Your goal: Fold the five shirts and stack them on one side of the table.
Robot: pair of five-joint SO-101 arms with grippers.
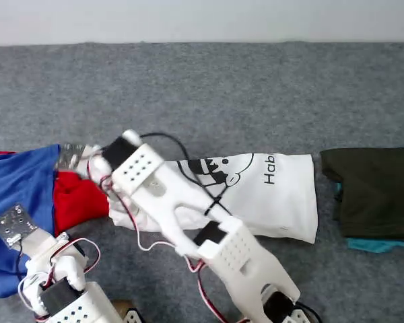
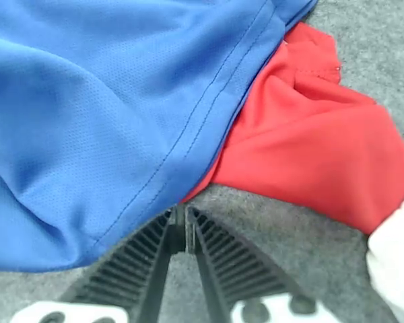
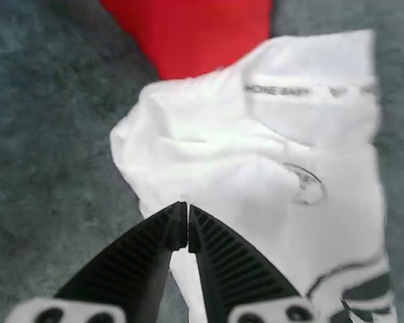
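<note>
Fingers pressed together on left gripper [image 2: 184, 221] and right gripper [image 3: 187, 214]. Risk: dragging the white shirt [image 3: 269, 168] snags the touching red shirt [image 3: 188, 33] and blue shirt [image 2: 87, 101], bunching all three.

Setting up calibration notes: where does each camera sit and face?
High view: fixed overhead, looking down on the table; both arms show.
Left wrist view: on the left arm, facing the shut left tool, blue shirt over red shirt.
Right wrist view: on the right arm, facing the shut right tool and white shirt.
All share the red shirt.
</note>
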